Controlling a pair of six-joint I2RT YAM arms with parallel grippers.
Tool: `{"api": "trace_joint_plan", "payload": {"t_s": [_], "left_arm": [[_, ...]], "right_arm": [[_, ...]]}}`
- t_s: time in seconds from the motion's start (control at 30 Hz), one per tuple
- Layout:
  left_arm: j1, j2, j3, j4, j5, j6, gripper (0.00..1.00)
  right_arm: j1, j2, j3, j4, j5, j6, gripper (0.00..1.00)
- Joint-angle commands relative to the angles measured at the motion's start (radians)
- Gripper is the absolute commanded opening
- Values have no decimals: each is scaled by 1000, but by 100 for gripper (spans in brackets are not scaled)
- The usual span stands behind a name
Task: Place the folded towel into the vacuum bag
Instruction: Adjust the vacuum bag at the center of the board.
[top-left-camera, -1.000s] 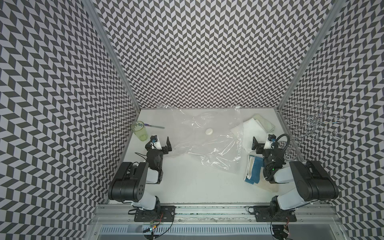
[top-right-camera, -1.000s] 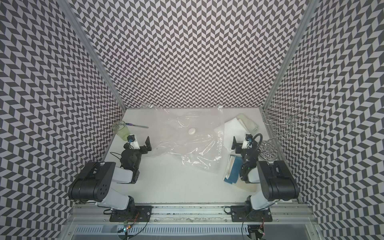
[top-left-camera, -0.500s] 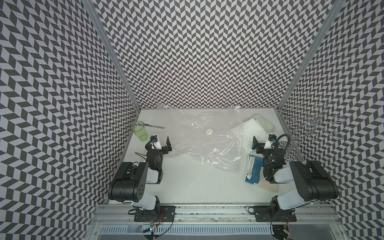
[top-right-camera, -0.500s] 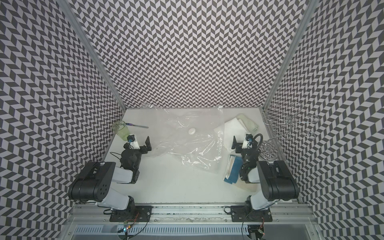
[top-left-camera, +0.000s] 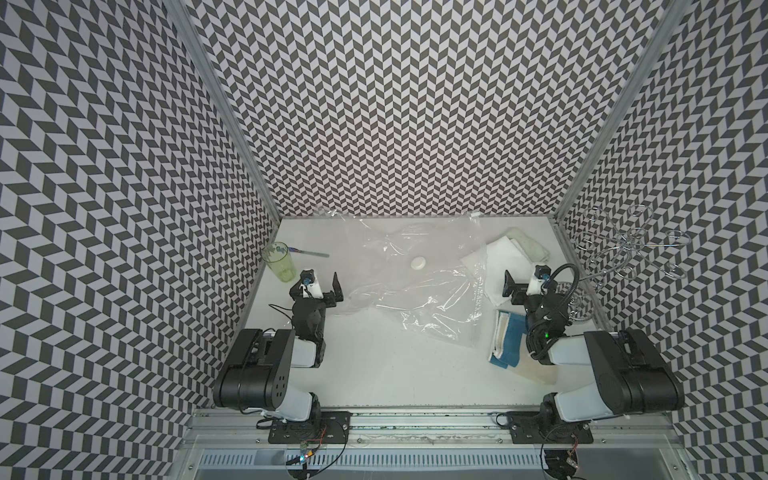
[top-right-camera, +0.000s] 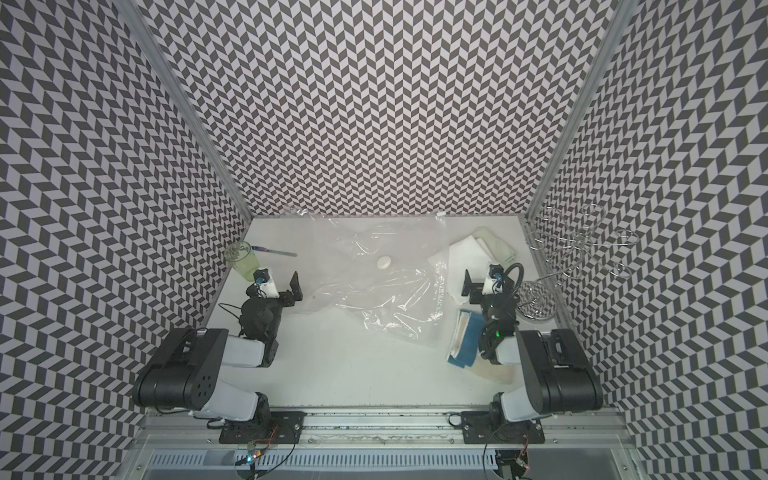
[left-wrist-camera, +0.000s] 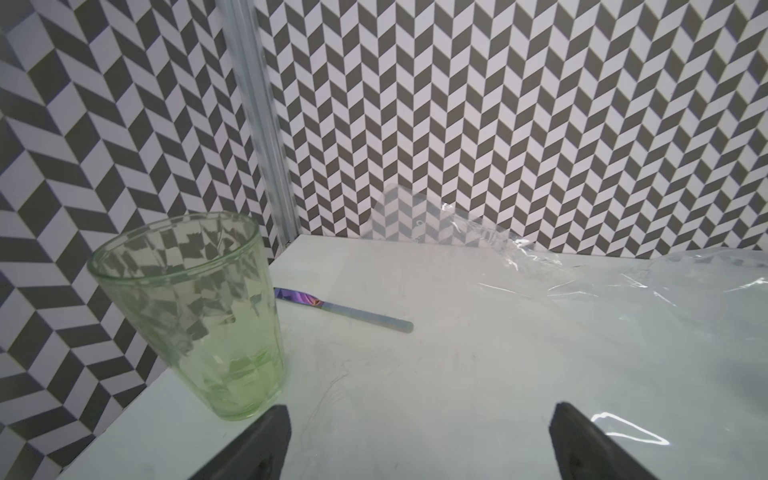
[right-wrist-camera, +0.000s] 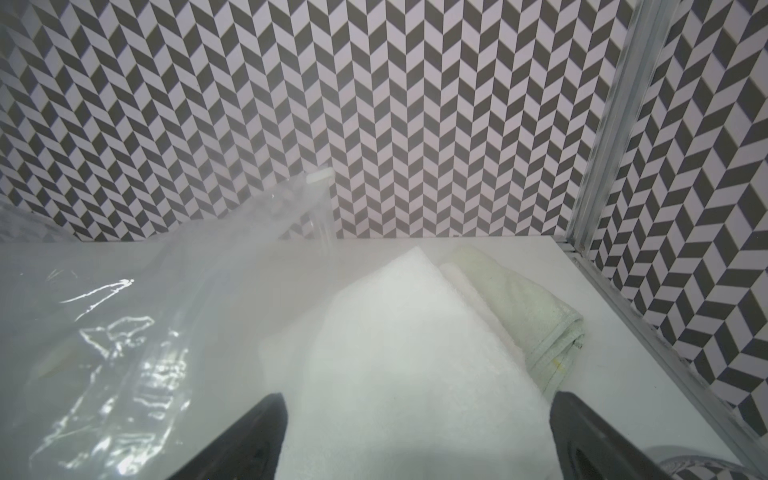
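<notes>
The vacuum bag (top-left-camera: 415, 286), clear and crinkled, lies spread over the middle of the table with its white valve cap (top-left-camera: 419, 262) facing up; both top views show it (top-right-camera: 374, 291). A folded white towel (top-left-camera: 505, 259) lies at the back right, its near edge under the bag's rim. My right gripper (top-left-camera: 525, 282) is open just short of this towel (right-wrist-camera: 407, 353), nothing between its fingers (right-wrist-camera: 266, 424). My left gripper (top-left-camera: 316, 283) is open and empty at the bag's left edge (left-wrist-camera: 623, 311), over bare table.
A pale green cloth (top-left-camera: 532, 245) lies against the white towel. A blue and white folded cloth (top-left-camera: 509, 336) lies under my right arm. A green glass (top-left-camera: 279, 262) and a thin knife (top-left-camera: 311, 252) stand at the left wall. A wire rack (top-left-camera: 623, 249) stands at the right wall.
</notes>
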Motion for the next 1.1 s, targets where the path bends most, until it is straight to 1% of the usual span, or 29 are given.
{"api": "trace_joint_plan", "payload": {"t_s": [0.0, 0.03, 0.1, 0.17, 0.23, 0.3, 0.33, 0.37, 0.4, 0.43, 0.47, 0.5, 0.53, 0.57, 0.6, 0.67, 0.73, 0.83, 0.9, 0.93, 0.97, 1.0, 1.07], "left_arm": [[-32, -107, 60, -165, -112, -1, 100], [-36, -143, 58, -199, -131, -19, 99], [-41, -205, 61, -249, -159, -42, 99], [-43, -276, 94, -381, -172, -71, 100], [-49, -343, 133, -497, -176, -105, 100], [-53, -397, 177, -609, -170, -139, 99], [-54, -424, 200, -663, -164, -154, 100], [-55, -445, 224, -710, -152, -165, 99], [-55, -465, 247, -750, -136, -167, 99], [-53, -479, 277, -787, -124, -177, 100], [-53, -487, 300, -815, -117, -203, 99], [-53, -493, 335, -855, -108, -246, 100], [-52, -498, 375, -916, -97, -302, 100], [-50, -500, 412, -977, -86, -354, 100], [-43, -499, 443, -1022, -61, -408, 100], [-30, -489, 477, -1026, 83, -394, 99], [-29, -460, 504, -1030, 174, -383, 99], [-43, -393, 586, -1144, 223, -349, 90], [-52, -353, 638, -1229, 267, -329, 85], [-64, -341, 650, -1259, 267, -330, 84], [-81, -332, 661, -1291, 263, -332, 83], [-105, -332, 665, -1310, 251, -335, 82], [-158, -336, 656, -1331, 199, -354, 82]], "right_arm": [[28, -81, 102, -230, 112, 52, 100], [43, -95, 144, -314, 144, 76, 100], [69, -109, 207, -417, 190, 117, 100], [103, -121, 276, -542, 256, 141, 100], [157, -130, 357, -687, 361, 170, 100], [202, -139, 424, -807, 423, 234, 100], [215, -143, 455, -856, 402, 281, 100], [216, -144, 473, -878, 352, 332, 100], [214, -145, 484, -891, 295, 422, 100], [199, -144, 477, -886, 236, 555, 100], [163, -141, 449, -813, 79, 570, 100], [115, -133, 423, -724, -151, 572, 91], [94, -120, 411, -683, -262, 616, 84], [97, -111, 421, -693, -289, 627, 79], [112, -99, 451, -746, -294, 620, 78], [151, -72, 523, -865, -267, 577, 78], [196, -46, 588, -956, -242, 526, 77], [266, -25, 660, -1134, -131, 480, 76], [296, -30, 679, -1214, -62, 464, 77], [302, -35, 675, -1225, -57, 459, 80], [301, -40, 668, -1219, -74, 446, 87], [303, -36, 671, -1219, -89, 439, 98], [302, 12, 737, -1285, -110, 429, 100]]}}
